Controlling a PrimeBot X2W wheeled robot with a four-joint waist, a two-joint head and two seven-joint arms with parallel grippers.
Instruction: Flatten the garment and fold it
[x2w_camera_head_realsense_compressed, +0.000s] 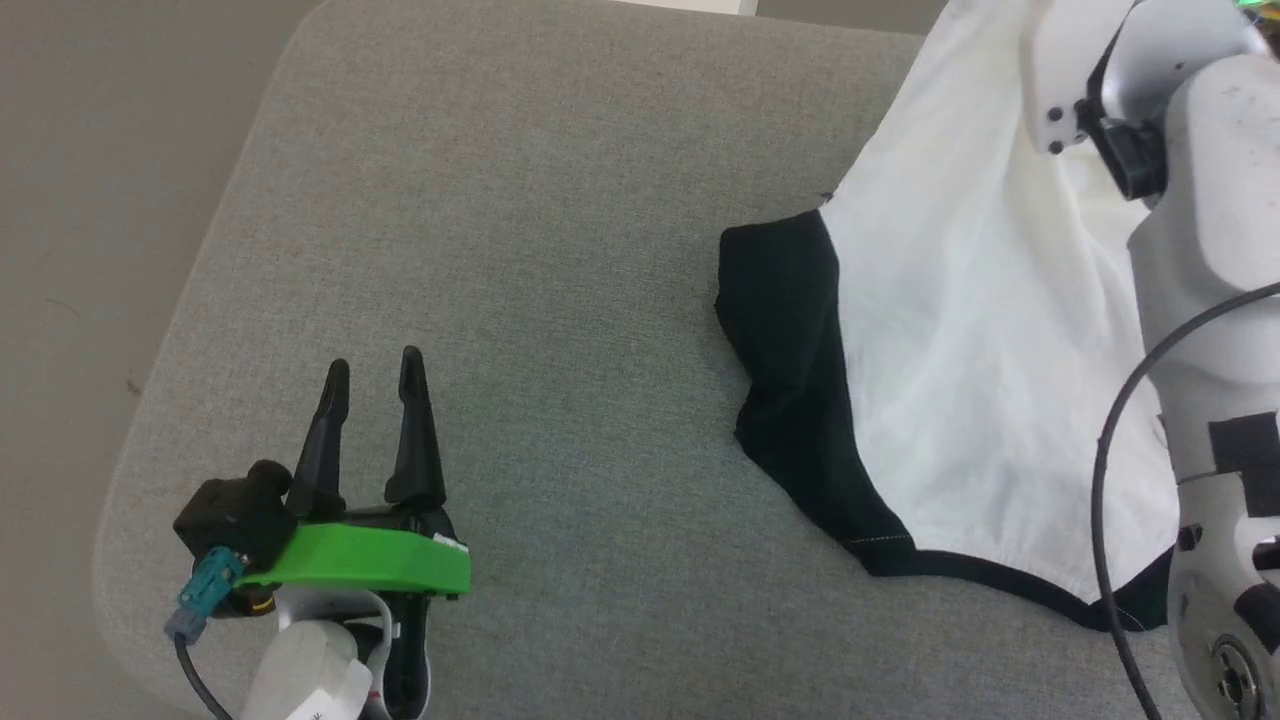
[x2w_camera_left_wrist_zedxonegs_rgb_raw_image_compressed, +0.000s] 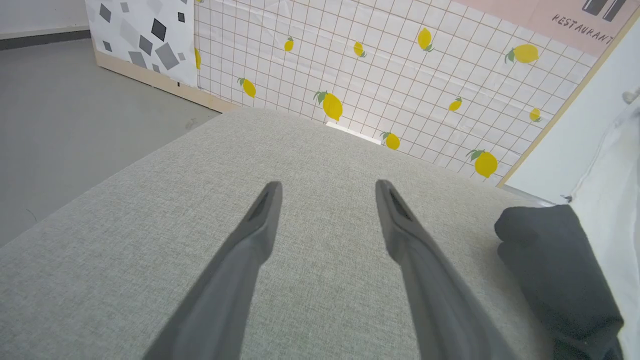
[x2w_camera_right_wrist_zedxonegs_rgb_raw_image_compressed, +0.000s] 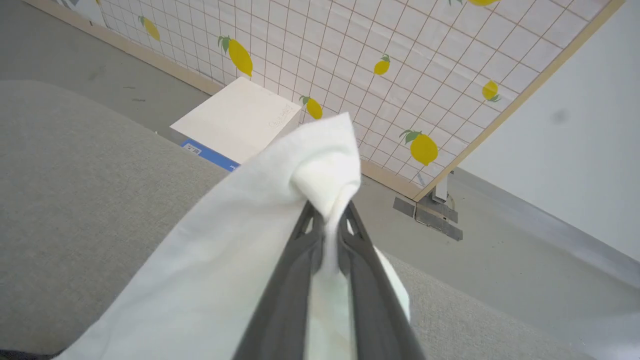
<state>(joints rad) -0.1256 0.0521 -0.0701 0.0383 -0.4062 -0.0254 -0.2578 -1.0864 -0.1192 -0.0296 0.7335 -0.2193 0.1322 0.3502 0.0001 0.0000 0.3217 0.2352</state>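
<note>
The one word that can be read is "RESTAURANT", in slanted dark capitals on the pink panel (x2w_camera_left_wrist_zedxonegs_rgb_raw_image_compressed: 530, 12) at the far right of the left wrist view. Above it are the lower ends of two larger dark characters, cut off by the top edge, so they cannot be identified. In the right wrist view, the white box (x2w_camera_right_wrist_zedxonegs_rgb_raw_image_compressed: 235, 117) on the floor beyond the desk (x2w_camera_right_wrist_zedxonegs_rgb_raw_image_compressed: 75, 200) carries faint grey print near its right corner, too pale to read. A blue label (x2w_camera_right_wrist_zedxonegs_rgb_raw_image_compressed: 207, 152) along its near side has a small white mark, also unreadable. In the head view, a tiny dark mark sits on the white wrist (x2w_camera_head_realsense_compressed: 300, 680) below the left end effector (x2w_camera_head_realsense_compressed: 374, 360), too small to read.
</note>
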